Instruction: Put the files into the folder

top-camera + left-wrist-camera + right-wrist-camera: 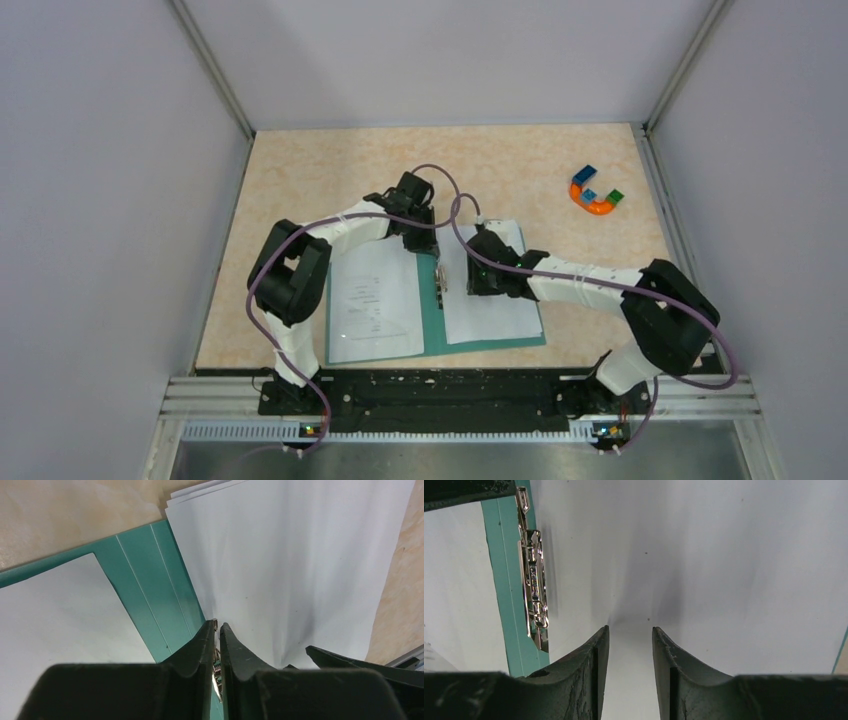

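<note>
The teal folder (432, 330) lies open and flat on the table. A printed sheet (370, 300) lies on its left cover and a nearly blank sheet (500, 310) on its right cover. The metal clip (441, 275) sits on the spine. My left gripper (418, 240) is at the clip's far end; in the left wrist view its fingers (218, 625) are pinched together on the clip (217, 672). My right gripper (476, 270) is open, its tips (630, 628) down on the blank sheet (704, 555) just right of the clip (535, 580).
A multicoloured horseshoe toy (593, 192) lies at the back right of the table. Grey walls enclose the table on three sides. The black mounting rail (440, 385) runs along the near edge.
</note>
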### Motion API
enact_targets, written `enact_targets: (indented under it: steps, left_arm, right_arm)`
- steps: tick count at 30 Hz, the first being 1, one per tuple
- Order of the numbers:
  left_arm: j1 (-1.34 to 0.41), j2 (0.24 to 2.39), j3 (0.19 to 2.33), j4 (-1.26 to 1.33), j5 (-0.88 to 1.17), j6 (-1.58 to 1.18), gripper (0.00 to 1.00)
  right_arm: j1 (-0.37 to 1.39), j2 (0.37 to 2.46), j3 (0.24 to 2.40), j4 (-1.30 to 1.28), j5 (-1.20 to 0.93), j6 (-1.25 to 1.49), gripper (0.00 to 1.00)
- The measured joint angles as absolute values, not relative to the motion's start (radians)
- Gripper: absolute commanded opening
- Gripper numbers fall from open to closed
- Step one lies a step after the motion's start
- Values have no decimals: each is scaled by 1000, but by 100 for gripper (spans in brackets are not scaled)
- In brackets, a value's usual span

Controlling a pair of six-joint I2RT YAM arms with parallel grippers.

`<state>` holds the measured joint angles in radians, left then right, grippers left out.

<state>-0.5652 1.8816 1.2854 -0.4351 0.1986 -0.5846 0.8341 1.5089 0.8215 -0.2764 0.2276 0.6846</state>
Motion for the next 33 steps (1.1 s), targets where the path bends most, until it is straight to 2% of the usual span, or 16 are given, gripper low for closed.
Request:
enact_targets:
  steps: [9,19,33]
  left_arm:
    - [-559,1882,1305,-445,200,-578,14]
    - [-485,1897,1333,-446,198,-607,14]
    - [-489,1993,1373,-448,259,-607,12]
  right_arm:
    - [850,1555,821,-255,220,705,31]
    - [862,1579,822,-250,233,720,31]
    - [869,1592,834,-251,241,734,33]
